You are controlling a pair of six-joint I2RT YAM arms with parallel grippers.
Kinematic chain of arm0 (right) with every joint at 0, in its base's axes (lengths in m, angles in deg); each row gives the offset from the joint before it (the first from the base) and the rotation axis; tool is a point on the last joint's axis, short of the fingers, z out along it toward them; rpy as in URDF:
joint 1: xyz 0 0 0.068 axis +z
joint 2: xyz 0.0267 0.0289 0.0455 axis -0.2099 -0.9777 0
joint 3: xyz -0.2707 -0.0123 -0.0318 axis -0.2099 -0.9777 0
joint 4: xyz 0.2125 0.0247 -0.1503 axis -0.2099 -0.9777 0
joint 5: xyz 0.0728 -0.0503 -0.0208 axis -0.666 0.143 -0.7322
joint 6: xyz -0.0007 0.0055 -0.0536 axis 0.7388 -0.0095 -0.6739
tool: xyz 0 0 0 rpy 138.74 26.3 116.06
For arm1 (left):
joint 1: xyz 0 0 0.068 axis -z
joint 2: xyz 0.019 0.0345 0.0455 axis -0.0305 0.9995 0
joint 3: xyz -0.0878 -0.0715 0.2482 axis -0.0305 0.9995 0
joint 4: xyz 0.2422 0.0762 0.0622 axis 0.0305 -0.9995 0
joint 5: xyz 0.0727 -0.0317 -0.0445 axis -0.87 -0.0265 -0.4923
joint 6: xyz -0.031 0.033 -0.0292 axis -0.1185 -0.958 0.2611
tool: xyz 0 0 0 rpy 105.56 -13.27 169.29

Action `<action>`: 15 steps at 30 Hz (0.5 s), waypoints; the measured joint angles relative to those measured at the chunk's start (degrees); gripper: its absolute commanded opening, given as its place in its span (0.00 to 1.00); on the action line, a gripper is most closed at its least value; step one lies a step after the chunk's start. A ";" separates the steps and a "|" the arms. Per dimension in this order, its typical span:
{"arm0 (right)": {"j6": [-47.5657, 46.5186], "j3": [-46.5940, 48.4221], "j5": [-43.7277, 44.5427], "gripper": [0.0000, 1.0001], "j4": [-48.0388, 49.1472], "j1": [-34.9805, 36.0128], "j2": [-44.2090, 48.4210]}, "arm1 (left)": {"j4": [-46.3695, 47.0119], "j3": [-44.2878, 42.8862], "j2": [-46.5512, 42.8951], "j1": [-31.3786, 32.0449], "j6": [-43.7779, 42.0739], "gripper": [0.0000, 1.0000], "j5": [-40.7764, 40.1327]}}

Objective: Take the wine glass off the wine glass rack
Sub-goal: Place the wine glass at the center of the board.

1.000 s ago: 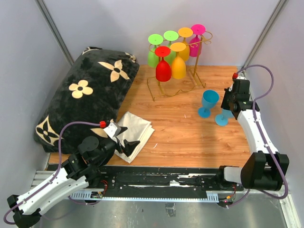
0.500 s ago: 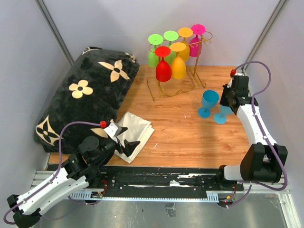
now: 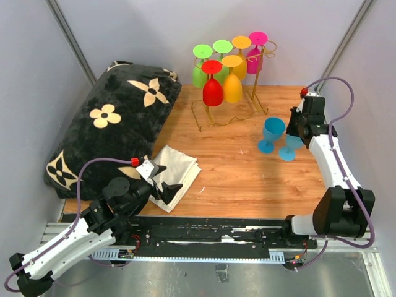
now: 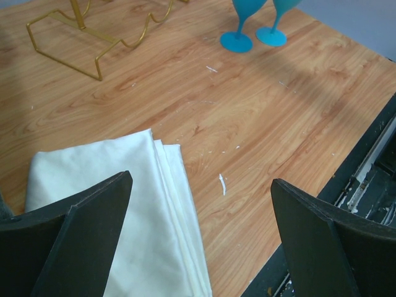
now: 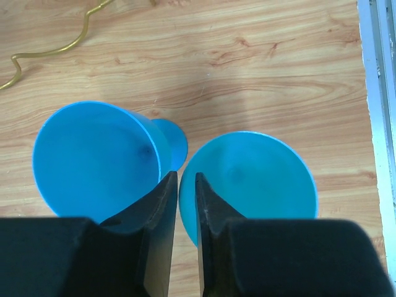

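Note:
The gold wire wine glass rack [image 3: 213,121] stands at the back of the table. Several wine glasses hang from it upside down, among them a red one [image 3: 212,91] and an orange one [image 3: 232,88]. Two blue wine glasses stand upright on the table to its right, one [image 5: 93,161] beside the other [image 5: 260,179]. My right gripper [image 5: 184,179] is above them, open a narrow gap. Its fingers straddle the near rim of the right blue glass [image 3: 289,150]. My left gripper [image 4: 201,229] is wide open and empty, well above the folded white cloth [image 4: 124,210].
A black flowered pillow [image 3: 111,124] fills the left side of the table. The white cloth [image 3: 176,170] lies at the near left. The table's right edge and a metal rail [image 5: 383,93] run close to the blue glasses. Grey walls enclose the table.
My right gripper's fingers have parted slightly at the blue glass's rim, and that arm has shifted a little toward the back. The left arm has not moved.

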 measured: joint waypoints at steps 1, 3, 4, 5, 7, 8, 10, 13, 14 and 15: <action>0.00 0.00 -0.04 0.18 0.00 0.00 0.31 | -0.02 0.00 0.02 0.00 0.00 1.00 0.00; 0.00 0.00 -0.48 0.18 0.00 0.00 1.11 | 0.00 0.00 0.17 0.00 0.00 1.00 0.00; 0.00 0.00 -0.83 0.18 0.00 0.00 1.62 | -0.02 0.00 0.33 0.00 0.00 1.00 0.00; 0.00 0.00 -1.16 0.18 0.02 0.00 2.19 | -0.04 0.00 0.48 0.00 0.00 1.00 0.11; 0.00 0.00 -1.64 0.18 0.02 0.00 3.23 | -0.04 0.00 0.63 0.00 0.00 1.00 0.37; 0.00 0.00 -1.81 0.18 0.00 0.00 3.72 | -0.02 0.00 0.63 0.00 0.00 1.00 0.66; 0.02 0.00 -2.14 0.18 0.02 0.00 4.52 | -0.02 0.00 0.63 0.00 0.00 1.00 1.05; 0.02 0.00 -2.16 0.18 0.04 0.00 4.98 | -0.02 0.00 0.63 0.00 0.00 1.00 1.07; 0.02 0.00 -2.16 0.18 0.04 0.00 5.01 | -0.04 0.00 0.63 0.00 0.00 1.00 1.07; 0.02 0.00 -2.14 0.18 0.04 0.00 4.98 | -0.04 0.00 0.63 0.00 0.00 1.00 1.07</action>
